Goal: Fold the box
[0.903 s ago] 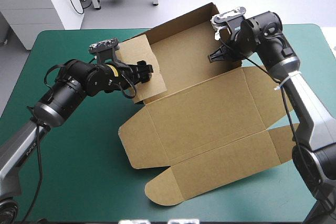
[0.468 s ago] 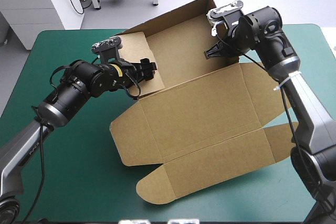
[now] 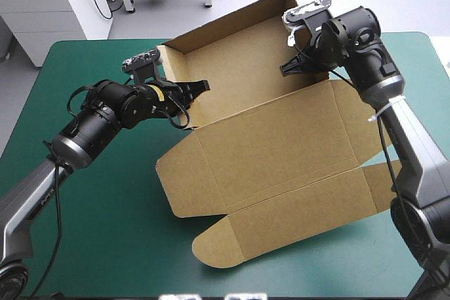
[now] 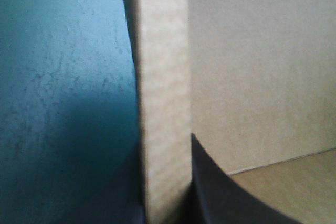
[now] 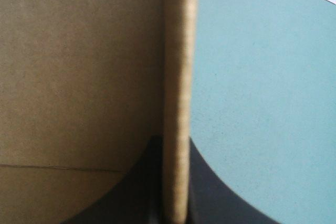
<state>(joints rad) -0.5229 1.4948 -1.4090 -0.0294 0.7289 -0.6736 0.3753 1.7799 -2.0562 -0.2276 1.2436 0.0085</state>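
Note:
The brown box (image 3: 267, 152) lies mid-table with its back wall raised and its lid flat toward the front. My left gripper (image 3: 202, 86) is at the box's upright left side wall (image 3: 174, 68). In the left wrist view that wall's edge (image 4: 163, 103) runs between the black fingers (image 4: 226, 198), which are shut on it. My right gripper (image 3: 287, 69) is at the right side wall. Its wrist view shows the board edge (image 5: 178, 77) pinched between the two fingers (image 5: 220, 198), inside of the box on one side, teal-green cover on the other.
Teal-green table cover (image 3: 98, 230) lies bare to the left and front of the box. The lid's rounded tuck flap (image 3: 218, 247) reaches toward the front edge. Another lid flap (image 3: 383, 180) lies under my right arm.
The left side wall, earlier leaning inward, now stands upright and my left gripper has shut on it. The box slid left, then back. My right gripper kept its hold.

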